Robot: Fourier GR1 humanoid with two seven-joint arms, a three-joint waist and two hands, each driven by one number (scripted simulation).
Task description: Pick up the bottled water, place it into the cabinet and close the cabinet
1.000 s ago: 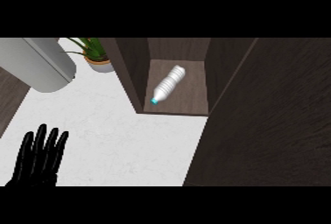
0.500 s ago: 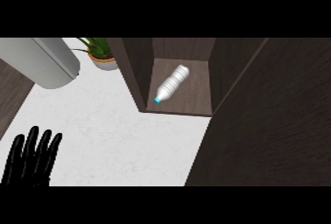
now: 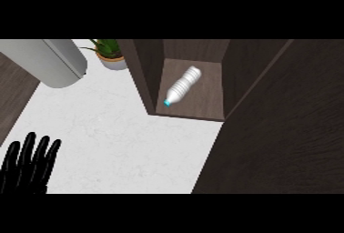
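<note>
At the lower left edge of our view, our black left hand (image 3: 28,166) rests open above the white speckled stone counter (image 3: 128,145), fingers straight, spread wide and pointing up, holding nothing. Above it, at the upper left, a pale grey rounded cylinder-shaped appliance (image 3: 53,61) lies across the counter's corner, beside a strip of dark wood floor or panel (image 3: 13,95). Just right of it stands a small green potted plant in a pale grey pot with an orange-tan rim (image 3: 108,54), tucked against the outer wall of the dark brown wooden cabinet (image 3: 149,77). Inside the cabinet's open compartment, the clear plastic water bottle with a turquoise cap (image 3: 183,85) lies on its side on the shelf floor, cap toward the front edge and its base angled up to the right, well apart from our left hand. To the right, the cabinet's broad dark wood-grain door (image 3: 282,136) fills the view, swung open. Our right hand shows nowhere here.
</note>
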